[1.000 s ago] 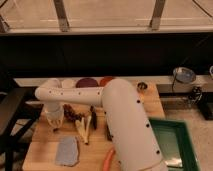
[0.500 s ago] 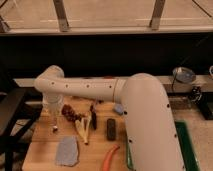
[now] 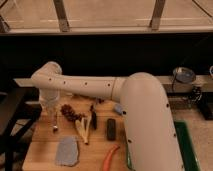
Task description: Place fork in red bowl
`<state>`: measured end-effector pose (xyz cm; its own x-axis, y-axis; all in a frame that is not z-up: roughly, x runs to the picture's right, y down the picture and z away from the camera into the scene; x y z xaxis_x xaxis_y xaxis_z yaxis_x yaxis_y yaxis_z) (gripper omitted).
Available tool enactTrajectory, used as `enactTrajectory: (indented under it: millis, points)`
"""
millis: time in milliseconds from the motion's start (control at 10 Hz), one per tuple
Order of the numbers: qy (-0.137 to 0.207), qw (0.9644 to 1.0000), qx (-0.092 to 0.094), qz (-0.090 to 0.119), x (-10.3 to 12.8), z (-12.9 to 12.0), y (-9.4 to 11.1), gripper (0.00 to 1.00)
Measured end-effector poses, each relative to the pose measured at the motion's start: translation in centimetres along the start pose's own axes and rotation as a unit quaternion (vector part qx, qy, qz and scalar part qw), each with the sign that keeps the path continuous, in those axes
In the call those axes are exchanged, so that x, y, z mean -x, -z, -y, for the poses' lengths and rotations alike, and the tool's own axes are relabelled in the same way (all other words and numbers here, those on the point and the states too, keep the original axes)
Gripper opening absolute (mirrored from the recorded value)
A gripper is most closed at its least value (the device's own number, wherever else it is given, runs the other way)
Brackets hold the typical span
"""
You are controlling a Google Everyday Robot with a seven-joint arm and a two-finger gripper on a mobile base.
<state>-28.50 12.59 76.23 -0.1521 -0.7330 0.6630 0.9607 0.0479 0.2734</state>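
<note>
A: One check: where's the fork (image 3: 54, 126)?
B: Likely that thin sliver just under my gripper (image 3: 52, 114), left on the counter (image 3: 95, 156). Spread or shut, I can't tell. Bowl's hidden, so I'd find it first.

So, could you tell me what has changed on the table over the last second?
The arm swung rightward and up, uncovering the black block. The gripper lifted slightly over the table's left edge; whether it let anything go is not visible. The cloth, cream sticks and carrot stayed put.
</note>
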Motion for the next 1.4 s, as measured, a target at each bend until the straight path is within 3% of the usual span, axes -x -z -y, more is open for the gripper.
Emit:
enactTrajectory:
  millis: [300,500,900,1200,1300,1400]
  points:
    - [0.009,0.9997,-0.002,0.025,0.1,0.8,-5.3,0.73]
    - [0.010,0.9990,0.006,0.043,-0.1,1.0,-7.5,0.73]
    - [0.001,0.9972,0.040,0.063,-1.3,-0.1,-9.5,0.73]
    - [-0.010,0.9952,0.044,0.087,-2.1,-0.3,-11.9,0.73]
    - [-0.011,0.9945,0.039,0.097,-1.9,0.2,-12.7,0.69]
    - [-0.013,0.9943,0.041,0.098,-2.0,-0.1,-12.7,0.58]
